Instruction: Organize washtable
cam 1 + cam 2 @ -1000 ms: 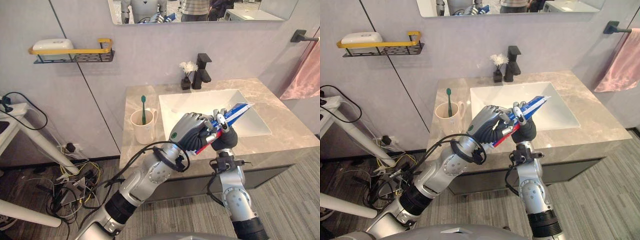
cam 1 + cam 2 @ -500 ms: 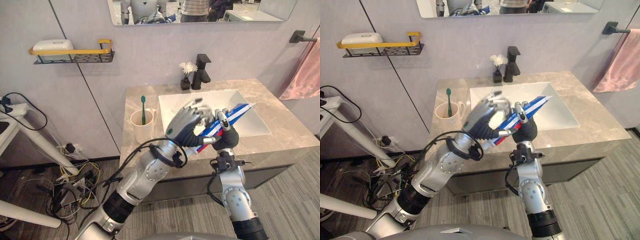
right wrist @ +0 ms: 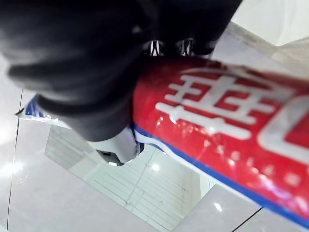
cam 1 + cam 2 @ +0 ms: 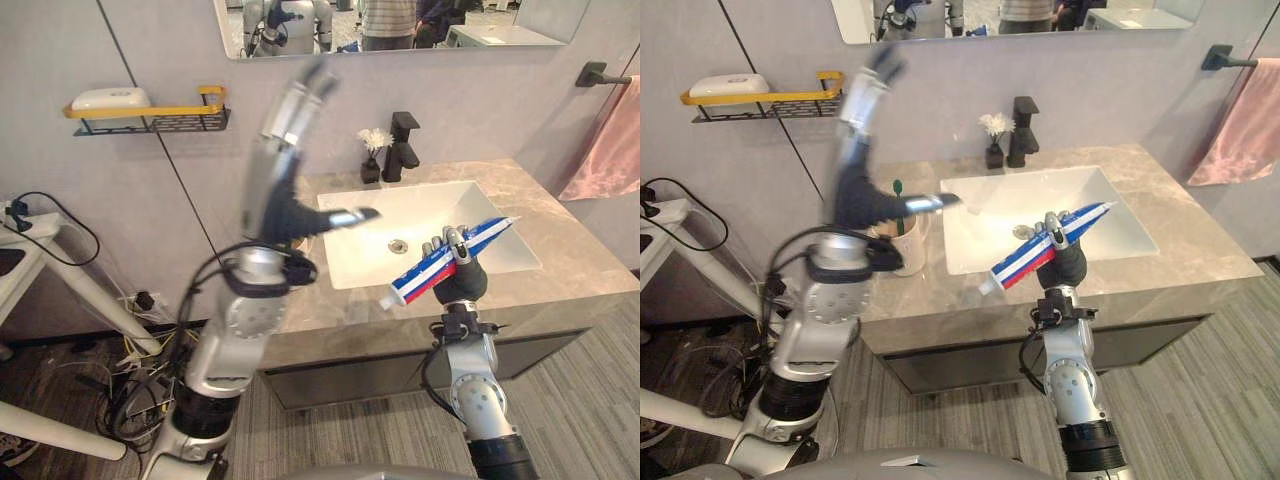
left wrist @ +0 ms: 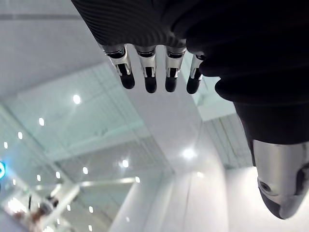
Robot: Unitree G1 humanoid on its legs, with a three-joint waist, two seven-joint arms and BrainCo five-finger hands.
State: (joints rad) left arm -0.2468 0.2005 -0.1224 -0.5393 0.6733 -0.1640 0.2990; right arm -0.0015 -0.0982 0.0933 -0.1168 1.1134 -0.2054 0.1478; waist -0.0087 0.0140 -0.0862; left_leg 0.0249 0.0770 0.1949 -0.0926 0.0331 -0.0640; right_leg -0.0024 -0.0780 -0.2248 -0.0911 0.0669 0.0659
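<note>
Washtable (image 4: 565, 262): grey marble top against the wall; white sink (image 4: 352, 245) sunk in the middle
Mirror (image 4: 480, 25): on the wall above the tap
Towel (image 4: 612, 140): pink; hangs at the robot's right, beside the counter
Shelf (image 4: 150, 112): black w/ yellow rail, on the wall to the left; white soap box (image 4: 108, 97) lies in it
L hand (image 4: 278, 185): raised high over the counter's left part; fingers straight and pointing up, thumb stuck out sideways toward the sink; holds nothing, touches nothing
Toothpaste tube (image 4: 450, 258): red, white & blue; in the R hand, in the air over the sink's front edge; tilted, cap end low toward the robot's left, flat end higher to the right
R hand (image 4: 463, 283): fingers and thumb curled round the tube near its middle
Tap (image 4: 405, 142): black, behind the sink
Cup (image 4: 908, 248): cream, on the counter left of the sink, just behind the L arm; green toothbrush (image 4: 897, 192) stands in it
Vase (image 4: 374, 152): small, dark, white flower; just left of the tap
</note>
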